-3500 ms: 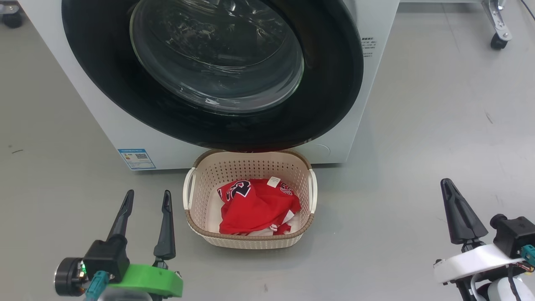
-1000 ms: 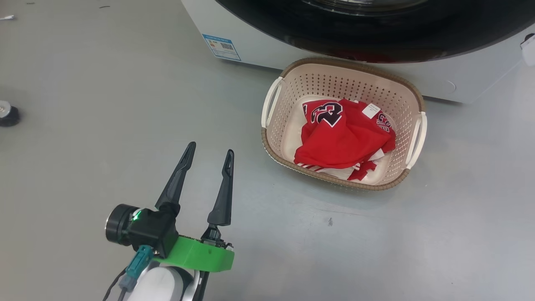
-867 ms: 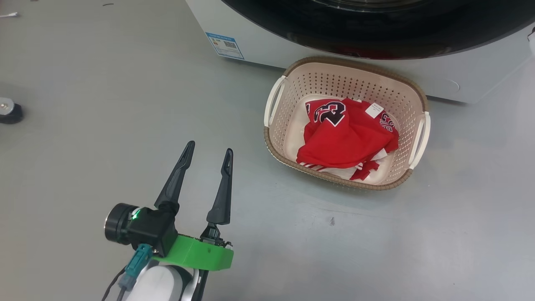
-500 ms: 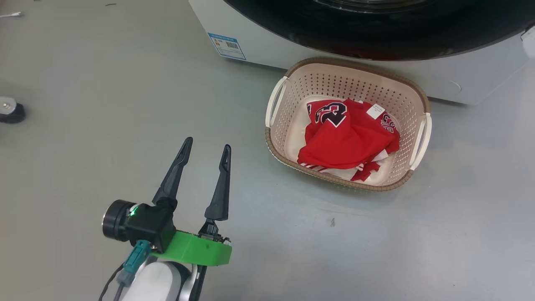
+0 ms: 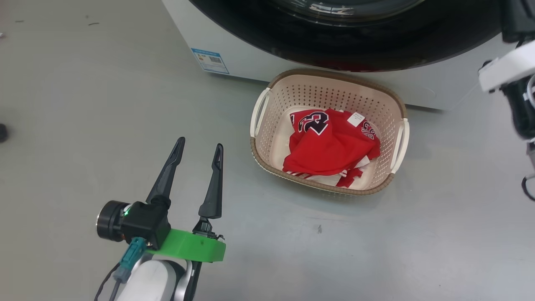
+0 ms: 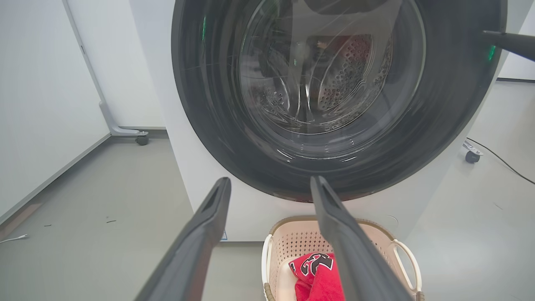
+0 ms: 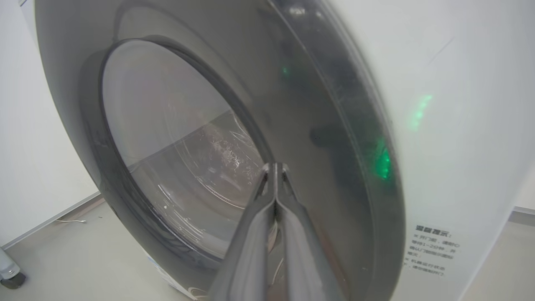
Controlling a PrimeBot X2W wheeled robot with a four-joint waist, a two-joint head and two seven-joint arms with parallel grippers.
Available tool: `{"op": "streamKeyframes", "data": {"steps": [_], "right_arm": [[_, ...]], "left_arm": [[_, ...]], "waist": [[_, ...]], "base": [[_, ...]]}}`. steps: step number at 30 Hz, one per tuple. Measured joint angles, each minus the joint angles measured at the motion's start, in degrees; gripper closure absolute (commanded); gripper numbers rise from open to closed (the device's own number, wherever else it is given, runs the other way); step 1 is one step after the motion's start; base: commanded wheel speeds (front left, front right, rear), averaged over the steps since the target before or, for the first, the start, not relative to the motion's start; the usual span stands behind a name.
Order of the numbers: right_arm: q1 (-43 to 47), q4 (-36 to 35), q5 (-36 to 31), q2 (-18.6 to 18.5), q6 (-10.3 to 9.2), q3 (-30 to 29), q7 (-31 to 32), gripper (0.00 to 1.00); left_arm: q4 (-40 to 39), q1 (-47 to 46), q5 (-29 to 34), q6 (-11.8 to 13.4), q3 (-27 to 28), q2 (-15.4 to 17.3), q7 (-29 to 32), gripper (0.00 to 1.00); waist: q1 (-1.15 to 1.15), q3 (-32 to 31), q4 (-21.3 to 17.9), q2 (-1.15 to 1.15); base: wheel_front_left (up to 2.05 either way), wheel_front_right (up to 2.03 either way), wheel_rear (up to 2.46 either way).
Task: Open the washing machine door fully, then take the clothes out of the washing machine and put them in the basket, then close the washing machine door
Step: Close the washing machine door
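Observation:
The washing machine point(image 5: 238, 58) fills the top of the head view, and its glossy black door point(image 5: 334, 46) lies shut against the white front. Just before it on the floor stands the cream basket point(image 5: 334, 94), with the red clothes point(image 5: 330, 146) bunched inside. My left gripper point(image 5: 199, 144) hovers open and empty over the floor, left of the basket. Its wrist view looks at the door point(image 6: 209, 104) between the left gripper's point(image 6: 271, 184) spread fingers. My right gripper point(image 7: 274, 167) is shut on nothing, its tips close to the door's black ring point(image 7: 317, 104); contact is unclear.
The right arm's white bracket point(image 5: 508, 69) hangs at the head view's right edge. Casters of wheeled stands point(image 6: 142, 140) point(image 6: 472, 156) sit on the grey floor either side of the machine, with a cable by the right one. A dark object point(image 5: 2, 133) lies at the far left.
The head camera has turned, shifting the whole picture. My right arm has moved sideways, its bracket now at the right edge. The left gripper stays open.

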Motion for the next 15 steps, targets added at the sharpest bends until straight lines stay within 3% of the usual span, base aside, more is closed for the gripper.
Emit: {"op": "streamKeyframes", "data": {"steps": [10, 11, 12, 13, 14, 15], "right_arm": [[8.89, 0.19, 0.13, 0.67, 0.00, 0.31, -4.27, 1.00], [9.75, 0.25, 0.13, 0.79, 0.00, -0.05, -4.48, 0.85], [10.59, 0.29, 0.09, 0.87, 0.00, -0.20, -4.61, 0.56], [11.32, 0.32, -0.25, 0.98, -0.05, -0.23, -4.67, 0.42], [12.02, 0.32, -0.43, 1.15, -0.09, -0.37, -4.68, 0.11], [12.79, 0.32, -0.43, 1.46, -0.14, -0.60, -4.69, 0.00]], "left_arm": [[2.03, 0.06, 0.89, 0.00, 1.34, 0.00, -0.01, 0.00], [2.23, 0.07, 0.92, 0.00, 1.36, 0.01, -0.01, 0.00], [2.59, 0.08, 1.00, 0.00, 1.37, 0.00, -0.01, 0.00], [2.96, 0.11, 1.18, 0.00, 1.53, 0.00, -0.01, 0.00], [3.24, 0.12, 1.23, 0.00, 1.63, 0.01, 0.00, 0.00], [3.50, 0.12, 1.24, 0.00, 1.63, 0.02, -0.01, 0.00]], "waist": [[0.00, -2.90, -2.84, 0.00], [0.00, -3.23, -3.16, 0.00], [0.00, -3.58, -3.48, 0.00], [0.00, -3.92, -3.80, 0.00], [0.00, -4.27, -4.13, 0.00], [0.00, -4.66, -4.46, 0.00]], "base": [[0.00, 0.00, 0.00], [0.00, 0.00, 0.00], [0.00, 0.00, 0.00], [0.00, 0.00, 0.00], [0.00, 0.00, 0.00], [0.00, 0.00, 0.00]]}}
